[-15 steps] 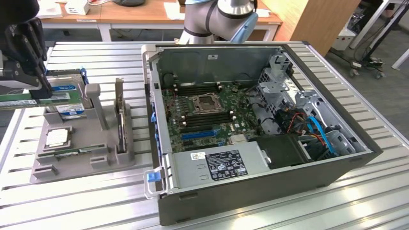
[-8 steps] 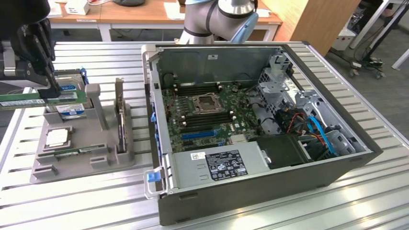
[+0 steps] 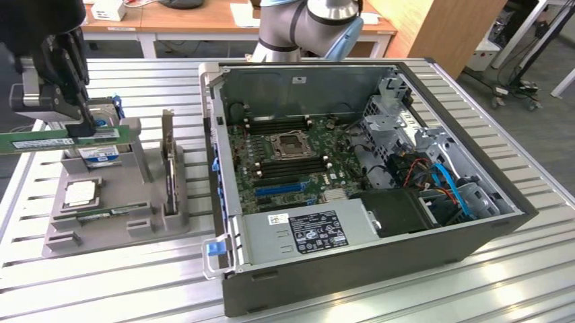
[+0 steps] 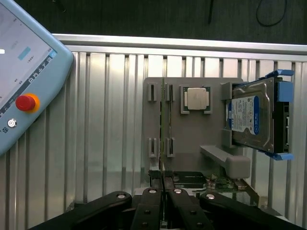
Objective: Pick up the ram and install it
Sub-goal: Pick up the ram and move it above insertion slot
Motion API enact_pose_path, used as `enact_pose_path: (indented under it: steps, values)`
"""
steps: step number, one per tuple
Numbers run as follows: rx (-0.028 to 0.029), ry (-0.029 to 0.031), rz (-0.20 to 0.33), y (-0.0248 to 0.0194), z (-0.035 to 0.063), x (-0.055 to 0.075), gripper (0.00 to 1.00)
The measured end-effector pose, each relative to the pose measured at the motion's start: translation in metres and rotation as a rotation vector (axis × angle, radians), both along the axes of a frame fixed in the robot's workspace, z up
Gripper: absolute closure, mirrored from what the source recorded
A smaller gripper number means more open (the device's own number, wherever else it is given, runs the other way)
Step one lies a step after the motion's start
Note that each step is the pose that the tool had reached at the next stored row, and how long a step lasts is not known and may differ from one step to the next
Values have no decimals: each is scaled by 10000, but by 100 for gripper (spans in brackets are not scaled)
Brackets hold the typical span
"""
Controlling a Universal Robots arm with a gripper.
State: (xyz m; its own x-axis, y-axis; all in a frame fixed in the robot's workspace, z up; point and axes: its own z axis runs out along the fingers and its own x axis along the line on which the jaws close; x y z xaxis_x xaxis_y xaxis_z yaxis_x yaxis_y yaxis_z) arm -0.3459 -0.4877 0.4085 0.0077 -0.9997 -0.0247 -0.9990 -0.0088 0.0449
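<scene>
My gripper (image 3: 79, 128) hangs at the exterior view's left, above the grey parts holder (image 3: 134, 158), shut on the ram (image 3: 36, 141). The ram is a long green stick held level, lifted clear of the holder. In the wrist view my fingers (image 4: 152, 203) press together on a thin edge, with the holder (image 4: 192, 139) below them. A second green stick (image 3: 108, 214) lies in the holder's front slot. The open computer case (image 3: 229, 222) stands apart on the exterior view's right, its motherboard memory slots (image 3: 301, 165) beside the CPU socket (image 3: 289, 144).
The holder also carries a hard drive (image 4: 252, 117) with a blue-white label, a square CPU chip (image 4: 196, 99) and a dark expansion card (image 3: 168, 161) standing on edge. A teach pendant (image 4: 24, 72) with a red button lies on the slatted metal table (image 3: 521, 269).
</scene>
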Motion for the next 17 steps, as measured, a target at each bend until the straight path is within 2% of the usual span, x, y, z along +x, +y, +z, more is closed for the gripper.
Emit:
enact_pose_path:
  steps: [17]
  values:
    - [62, 0, 10, 0, 0, 328, 88]
